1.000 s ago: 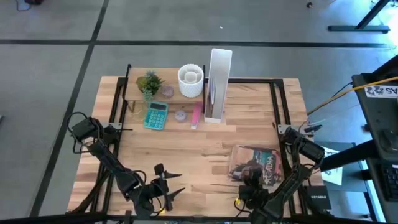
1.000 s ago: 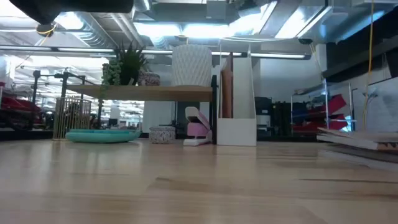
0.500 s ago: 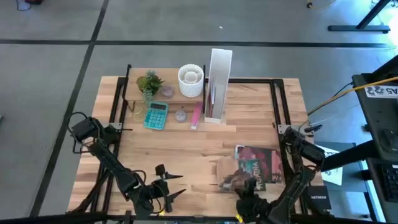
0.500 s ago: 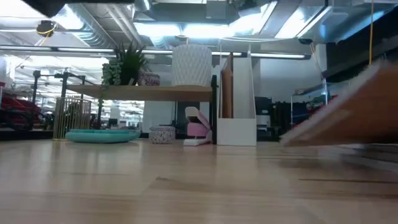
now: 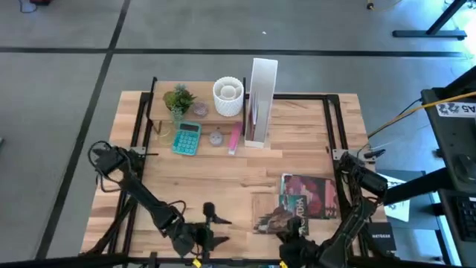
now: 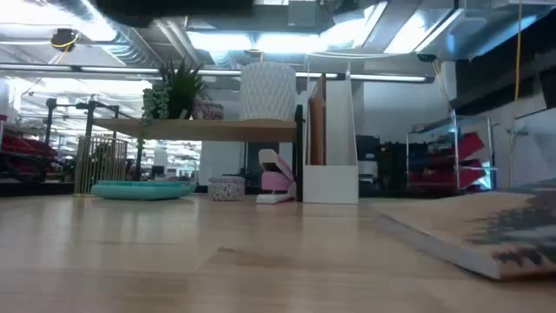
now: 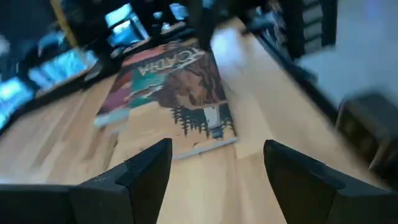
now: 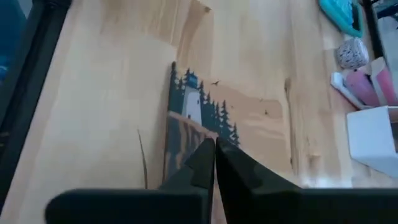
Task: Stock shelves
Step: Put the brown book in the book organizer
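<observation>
— Where is the book (image 5: 301,203) now?
— It lies on the worktop (image 5: 223,175) near the front right corner. The right gripper (image 5: 291,232) has its fingers closed above the book's cover; the cover shows a lighthouse and dark trees.

— Any writing on it?
— In the left wrist view large letters end in "ADIA"; the rest I cannot read.

— And the left gripper (image 5: 212,223)?
— At the front edge, fingers spread, holding nothing.

— The shelf (image 5: 201,112)?
— By the back edge, carrying a plant (image 5: 178,99) and a white pot (image 5: 228,97), with a white file box (image 5: 261,100) just beside it.
</observation>
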You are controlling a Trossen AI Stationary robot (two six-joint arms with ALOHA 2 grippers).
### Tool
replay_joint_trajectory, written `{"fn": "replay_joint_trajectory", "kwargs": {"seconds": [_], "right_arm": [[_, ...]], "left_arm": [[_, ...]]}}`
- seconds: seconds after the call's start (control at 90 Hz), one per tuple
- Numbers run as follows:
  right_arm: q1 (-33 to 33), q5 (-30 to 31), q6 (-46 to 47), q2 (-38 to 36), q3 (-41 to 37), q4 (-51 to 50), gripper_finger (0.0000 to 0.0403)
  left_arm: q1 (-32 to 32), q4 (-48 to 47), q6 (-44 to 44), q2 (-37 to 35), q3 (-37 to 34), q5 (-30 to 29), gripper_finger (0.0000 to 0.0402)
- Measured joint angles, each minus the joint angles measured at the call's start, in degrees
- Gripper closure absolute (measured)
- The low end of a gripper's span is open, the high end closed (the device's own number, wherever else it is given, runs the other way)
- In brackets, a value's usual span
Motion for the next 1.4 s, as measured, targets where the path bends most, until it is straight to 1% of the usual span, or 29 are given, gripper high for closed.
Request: {"fn": "replay_joint_trajectory", "kwargs": {"seconds": [0.111, 0.178, 0.256, 0.311, 0.356, 0.433, 0.522, 0.6, 0.656, 0.733, 0.856, 0.967, 1.044, 1.156, 1.278, 1.4], "right_arm": [[-0.21, -3.49, -2.35, 0.00, 0.00, 1.16, 0.0399], [-0.44, -7.01, -5.92, -0.02, 0.00, 2.88, 0.0389], [-0.82, -12.45, -10.74, -0.02, 0.02, 4.84, 0.0361], [-0.87, -15.49, -13.14, -0.02, 0.04, 5.43, 0.0332], [-1.11, -16.70, -14.83, 0.11, 0.04, 5.42, 0.0306], [-1.14, -17.59, -16.42, 0.75, -0.04, 5.36, 0.0259], [-1.50, -17.39, -17.85, 2.01, -0.59, 6.06, 0.0215], [-1.50, -16.46, -18.24, 4.15, -0.68, 5.51, 0.0191], [-1.48, -14.93, -18.46, 5.24, -0.57, 5.59, 0.0182], [-1.11, -11.85, -18.16, 6.76, -0.41, 5.33, 0.0179], [-1.11, -8.68, -16.18, 7.93, -0.39, 4.47, 0.0187], [-1.13, -5.26, -13.63, 8.15, -0.43, 3.11, 0.0200], [-1.28, -3.17, -12.47, 8.42, -0.16, 1.33, 0.0211], [-1.63, -2.80, -9.92, 8.55, -0.25, -1.44, 0.0225], [-1.62, -2.56, -6.19, 8.70, -0.42, -5.64, 0.0241], [-1.55, -2.59, -5.63, 8.70, -0.42, -6.09, 0.0258]], "left_arm": [[3.12, 0.39, 7.38, 2.23, 2.02, 0.82, 0.0164], [5.81, 0.59, 9.23, 2.52, 3.36, 4.55, 0.0164], [9.74, 0.70, 7.99, 2.54, 4.80, 11.64, 0.0164], [12.49, 0.57, 6.66, 2.54, 5.87, 15.11, 0.0164], [14.58, 0.58, 6.00, 2.54, 6.76, 17.54, 0.0164], [18.26, 0.74, 4.70, 2.54, 7.94, 23.80, 0.0164], [22.36, 0.66, 1.34, 2.54, 8.32, 31.06, 0.0166], [25.27, 0.70, -2.25, 2.95, 8.34, 34.45, 0.0166], [26.71, 1.08, -4.14, 3.46, 8.43, 36.62, 0.0166], [27.99, 2.94, -5.87, 5.32, 8.45, 39.95, 0.0166], [27.94, 5.55, -7.70, 9.41, 8.52, 43.98, 0.0166], [27.15, 6.08, -7.96, 13.46, 9.30, 44.17, 0.0167], [26.79, 6.47, -9.96, 15.50, 9.78, 44.05, 0.0166], [26.27, 6.13, -13.72, 16.73, 10.07, 44.19, 0.0167], [25.29, 2.44, -16.51, 16.90, 10.05, 44.25, 0.0167], [24.20, 1.46, -17.75, 16.90, 9.92, 43.84, 0.0167]]}}
